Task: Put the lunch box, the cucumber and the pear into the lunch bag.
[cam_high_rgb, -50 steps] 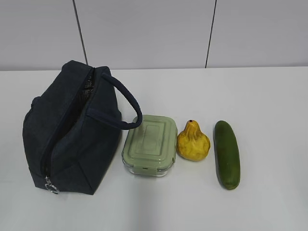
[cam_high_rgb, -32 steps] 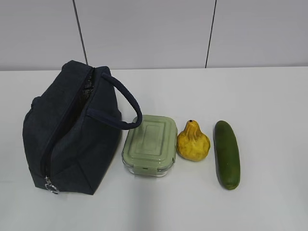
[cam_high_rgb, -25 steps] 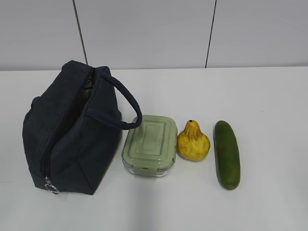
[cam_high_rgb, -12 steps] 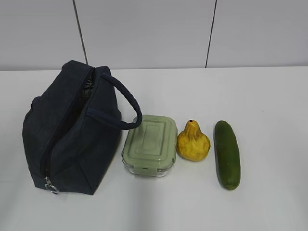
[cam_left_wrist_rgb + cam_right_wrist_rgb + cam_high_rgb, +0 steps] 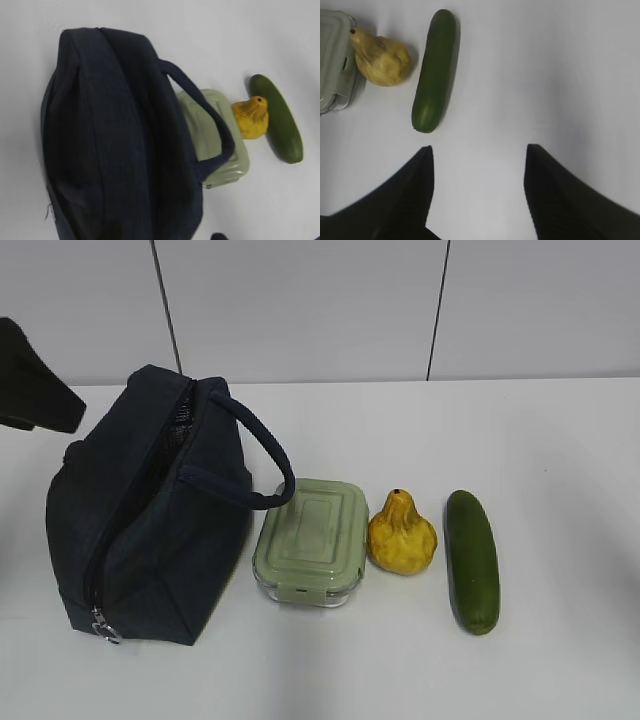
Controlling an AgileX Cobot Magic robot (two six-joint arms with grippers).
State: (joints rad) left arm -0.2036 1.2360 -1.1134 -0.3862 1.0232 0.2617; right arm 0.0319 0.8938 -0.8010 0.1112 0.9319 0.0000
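The dark navy lunch bag [image 5: 150,520] stands at the left, with its loop handle [image 5: 262,455] arching towards the lunch box. A little lining shows at the far end of its top slit, and the ring pull [image 5: 103,625] is at the near end. The sage-lidded lunch box [image 5: 312,540], the yellow pear [image 5: 401,535] and the cucumber [image 5: 472,560] lie in a row to its right. A dark part of my left gripper [image 5: 35,380] shows at the left edge, above and left of the bag. My right gripper [image 5: 480,147] is open and empty over bare table, near the cucumber [image 5: 434,70].
The left wrist view looks down on the bag [image 5: 115,150], with the lunch box [image 5: 215,135], pear [image 5: 251,117] and cucumber [image 5: 277,117] beyond. The white table [image 5: 540,440] runs back to a grey panelled wall [image 5: 300,310].
A dark part of my left gripper has come into the exterior view at the upper left, beside the bag. The bag, lunch box, pear and cucumber have not moved.
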